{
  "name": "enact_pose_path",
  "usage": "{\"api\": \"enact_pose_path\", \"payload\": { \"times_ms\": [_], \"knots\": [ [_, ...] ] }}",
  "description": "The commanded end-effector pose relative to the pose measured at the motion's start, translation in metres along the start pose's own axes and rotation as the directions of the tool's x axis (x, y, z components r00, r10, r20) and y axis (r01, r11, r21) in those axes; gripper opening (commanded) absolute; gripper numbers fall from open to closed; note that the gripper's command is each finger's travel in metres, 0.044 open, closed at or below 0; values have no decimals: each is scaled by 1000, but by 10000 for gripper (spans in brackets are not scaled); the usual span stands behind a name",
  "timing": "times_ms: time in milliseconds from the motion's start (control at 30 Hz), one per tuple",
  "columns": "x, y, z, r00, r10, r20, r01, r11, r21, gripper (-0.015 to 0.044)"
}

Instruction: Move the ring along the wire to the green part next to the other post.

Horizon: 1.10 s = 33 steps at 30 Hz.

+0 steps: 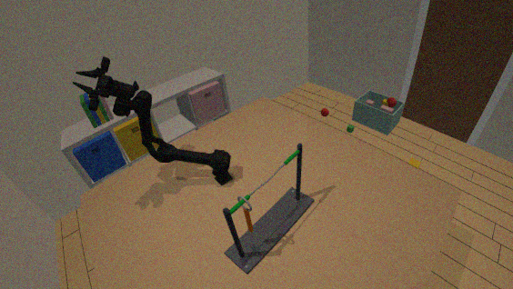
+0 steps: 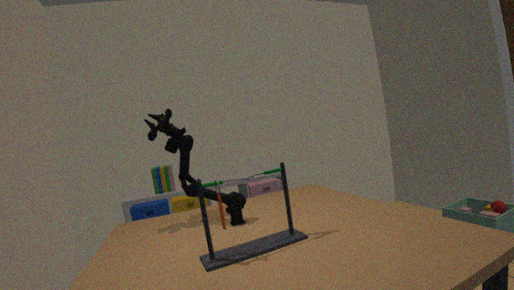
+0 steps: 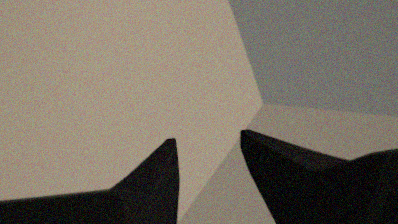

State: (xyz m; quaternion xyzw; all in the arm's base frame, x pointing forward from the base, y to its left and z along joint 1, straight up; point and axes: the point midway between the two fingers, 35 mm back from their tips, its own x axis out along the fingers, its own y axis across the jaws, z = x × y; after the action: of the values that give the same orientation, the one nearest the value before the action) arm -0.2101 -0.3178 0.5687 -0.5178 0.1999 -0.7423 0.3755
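The ring (image 1: pixel 249 207) hangs on the near green part (image 1: pixel 234 209) (image 2: pixel 210 184) of the wire, beside the near post (image 1: pixel 234 234) (image 2: pixel 206 221). Its orange handle (image 1: pixel 248 220) (image 2: pixel 221 212) points down above the base. The thin grey wire (image 1: pixel 268 178) runs to the far green part (image 1: pixel 292 157) (image 2: pixel 272 171) next to the far post (image 1: pixel 298 173) (image 2: pixel 287 201). My gripper (image 1: pixel 75 77) (image 2: pixel 147 118) (image 3: pixel 208 142) is partly open and empty, raised high and well away from the ring. The wrist view shows only walls beyond the fingers, not the ring.
The stand's dark base (image 1: pixel 275 224) (image 2: pixel 255 248) rests on the wooden table (image 1: pixel 387 218) (image 2: pixel 374 242). A shelf with coloured bins (image 1: pixel 100 156) and upright books (image 2: pixel 162 179) is behind the arm. A teal toy box (image 1: pixel 375 119) (image 2: pixel 469 218) is off to the right.
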Motion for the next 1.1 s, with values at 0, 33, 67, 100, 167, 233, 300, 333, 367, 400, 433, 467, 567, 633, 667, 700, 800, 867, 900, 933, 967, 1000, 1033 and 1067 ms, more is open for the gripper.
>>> {"api": "enact_pose_path", "payload": {
  "times_ms": [0, 33, 67, 100, 167, 233, 300, 333, 367, 400, 433, 467, 567, 633, 667, 700, 800, 867, 900, 933, 967, 1000, 1033, 1067],
  "knots": [
    [-14, -35, 18, 996, -92, 13, 93, 989, -112, 160],
    [-17, -42, 23, 994, -112, 17, 113, 984, -137, 160],
    [-21, -49, 27, 991, -132, 21, 134, 978, -161, 160],
    [-25, -57, 30, 988, -152, 20, 153, 970, -190, 160],
    [-37, -78, 40, 978, -209, 20, 207, 939, -273, 160],
    [-54, -103, 53, 959, -281, 24, 269, 885, -380, 160],
    [-72, -125, 68, 936, -350, 33, 322, 815, -482, 160],
    [-81, -135, 76, 923, -384, 40, 345, 775, -530, 160],
    [-90, -145, 85, 908, -416, 48, 365, 731, -577, 160],
    [-99, -153, 94, 893, -447, 58, 383, 684, -621, 160],
    [-109, -161, 103, 876, -477, 69, 398, 635, -662, 160],
    [-118, -168, 113, 859, -505, 82, 410, 583, -702, 160],
    [-147, -186, 144, 803, -582, 128, 429, 415, -802, 160],
    [-166, -193, 166, 762, -626, 164, 428, 297, -854, 160],
    [-175, -196, 177, 741, -645, 184, 423, 236, -875, 160],
    [-184, -197, 189, 720, -663, 205, 416, 175, -892, 160],
    [-211, -198, 223, 655, -705, 273, 379, -7, -926, 160],
    [-228, -195, 246, 610, -724, 322, 343, -125, -931, 160],
    [-237, -192, 258, 586, -731, 350, 319, -188, -929, 160],
    [-247, -187, 272, 559, -737, 381, 291, -256, -922, 160],
    [-256, -182, 285, 532, -739, 413, 260, -322, -911, 160],
    [-265, -175, 299, 505, -739, 445, 226, -385, -895, 160],
    [-274, -168, 311, 479, -736, 478, 191, -444, -875, 160],
    [-282, -160, 324, 453, -731, 510, 154, -500, -852, 160]
  ]
}}
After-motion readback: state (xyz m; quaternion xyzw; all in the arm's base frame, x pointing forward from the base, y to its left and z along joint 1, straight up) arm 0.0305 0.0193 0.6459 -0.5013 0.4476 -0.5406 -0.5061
